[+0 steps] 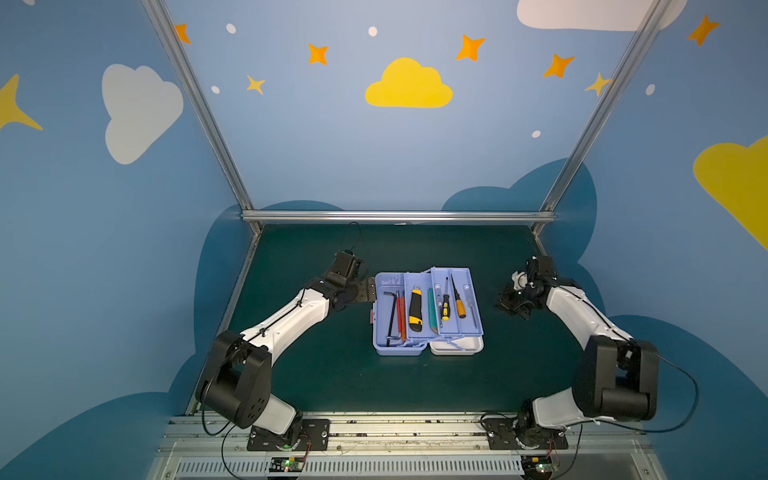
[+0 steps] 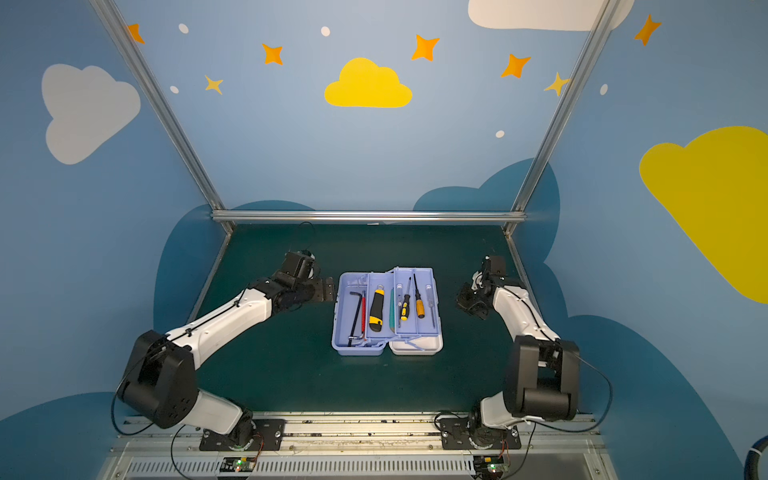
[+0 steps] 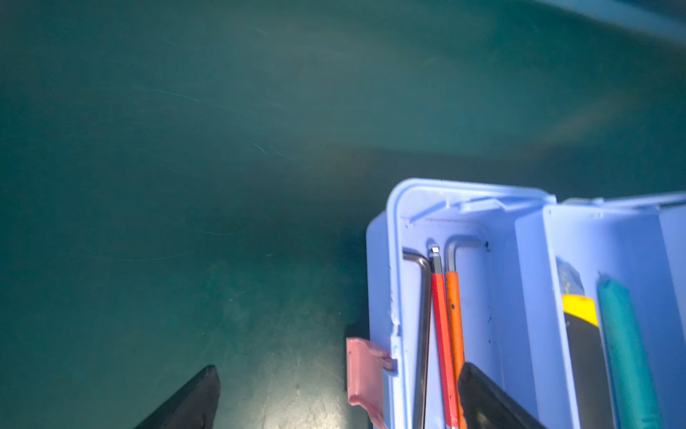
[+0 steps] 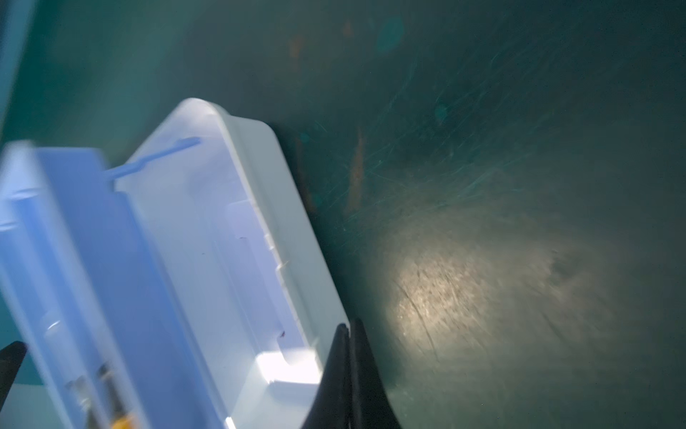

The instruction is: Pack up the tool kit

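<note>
Top views, both alike, showed the tool kit point(image 1: 399, 350) standing open at the middle of the green table point(image 1: 316, 374). Its lavender base was to the left and its white lid point(image 1: 457, 345) lay flat to the right, with the upper tray point(image 1: 459, 332) standing above that lid.

A black hex key point(image 1: 392, 316) lay in the base beside red and orange tools. A black-and-yellow knife point(image 1: 415, 313) lay in the middle tray. A yellow-and-black screwdriver point(image 1: 445, 307) and an orange-handled screwdriver point(image 1: 460, 305) lay in the upper tray.

The left gripper point(image 1: 369, 291) was at the kit's left wall, released and gripping nothing. The left wrist view confirmed this. One finger point(image 3: 490, 405) was over the base compartment and the other over bare table, with the wall and its pink clasp point(image 3: 365, 375) between them.

The right gripper point(image 1: 506, 305) hung to the right of the kit, clenched on nothing. The top views showed a gap between it and the lid. In the blurred right wrist view the closed fingertips point(image 4: 363, 371) appeared against the lid's rim, but contact could not be confirmed there.
</note>
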`<state>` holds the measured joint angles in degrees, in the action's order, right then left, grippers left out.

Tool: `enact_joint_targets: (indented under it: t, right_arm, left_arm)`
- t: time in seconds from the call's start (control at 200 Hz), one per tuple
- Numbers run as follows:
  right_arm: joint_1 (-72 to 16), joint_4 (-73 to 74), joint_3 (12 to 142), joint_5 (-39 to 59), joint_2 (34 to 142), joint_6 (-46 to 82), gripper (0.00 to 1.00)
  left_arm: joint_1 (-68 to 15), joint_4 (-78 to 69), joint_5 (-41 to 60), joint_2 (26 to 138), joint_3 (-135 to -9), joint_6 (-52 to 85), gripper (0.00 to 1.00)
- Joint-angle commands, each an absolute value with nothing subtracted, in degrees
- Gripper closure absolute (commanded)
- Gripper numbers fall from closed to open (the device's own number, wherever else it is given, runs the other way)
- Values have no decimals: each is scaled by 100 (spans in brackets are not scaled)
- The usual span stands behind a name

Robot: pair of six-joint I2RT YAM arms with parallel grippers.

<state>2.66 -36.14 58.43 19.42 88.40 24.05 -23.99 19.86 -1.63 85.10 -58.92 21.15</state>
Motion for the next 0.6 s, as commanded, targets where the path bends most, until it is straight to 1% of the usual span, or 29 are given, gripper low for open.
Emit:
enact_joint_targets:
  t: [0.0,0.02,0.045,0.115,0.215,0.235,0.275,0.305,0.34,0.466,0.596]
  right_arm:
    - [290,-3444,5934,2555,9196,2241,100]
    - [282,-3402,5925,2596,9235,2230,100]
    - [282,-3357,5915,2648,9300,2214,100]
    - [233,-3220,5924,2805,9461,2168,100]
    - [159,-3061,5941,3013,9713,2066,100]
    - [150,-3032,5941,3062,9766,2042,100]
    - [134,-2977,5941,3163,9889,1996,100]
    - [123,-2951,5956,3276,9983,1920,100]
    - [100,-2943,5963,3379,10055,1841,100]
    - [1,-2812,5939,3592,10232,1716,100]
    - [-60,-2700,5924,3859,10208,1696,100]
  left_arm:
    - [-2174,1725,-28,8332,-5377,2462,2]
    - [-2162,1644,36,8316,-5290,2484,4]
    - [-2143,1556,123,8322,-5210,2506,9]
    - [-2147,1355,585,8432,-5086,2420,28]
    - [-2188,1094,1335,8732,-5038,2250,63]
    - [-2213,1062,1392,8779,-5041,2254,72]
    - [-2260,1006,1452,8868,-5040,2261,85]
    - [-2274,954,1503,8925,-5042,2278,93]
    - [-2276,843,1604,8970,-5015,2322,95]
    - [-2281,487,1923,9109,-4995,2400,92]
    - [-2287,458,2158,9242,-5107,2328,93]
